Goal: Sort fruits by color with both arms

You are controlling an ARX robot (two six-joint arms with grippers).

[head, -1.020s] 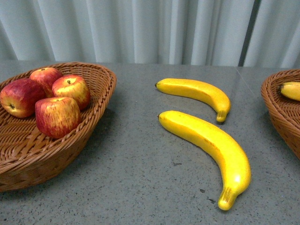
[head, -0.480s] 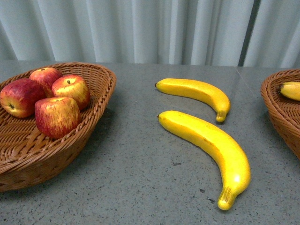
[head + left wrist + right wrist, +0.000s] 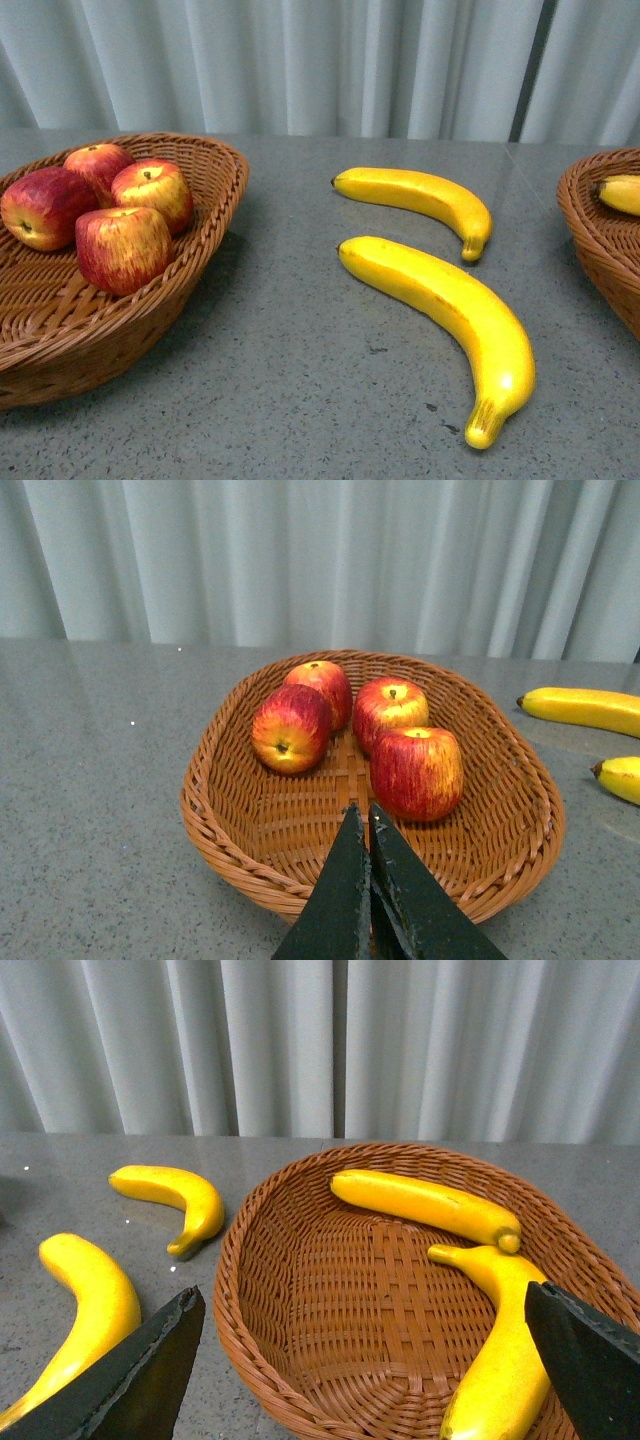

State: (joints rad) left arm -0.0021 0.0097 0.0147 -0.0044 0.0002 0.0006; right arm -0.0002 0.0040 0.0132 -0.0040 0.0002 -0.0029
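Looks mostly done. On the grey surface (image 3: 290,380), only two loose bananas (image 3: 450,320) to clear, lying near each other between the baskets. In the right basket (image 3: 330,1310), two bananas (image 3: 420,1203), close together. In the left basket (image 3: 100,350), four apples (image 3: 122,247) bunched up, with no apple seen outside: red side seemingly finished. Left tool (image 3: 368,880) pinched together and empty, pointing at the left basket; right tool (image 3: 360,1295) spread wide and empty, facing the right basket.

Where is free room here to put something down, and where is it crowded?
Bare table lies between the apple basket and the near banana, also in front of that banana. The banana basket has a free middle floor. Crowded: four apples fill the apple basket's far half.
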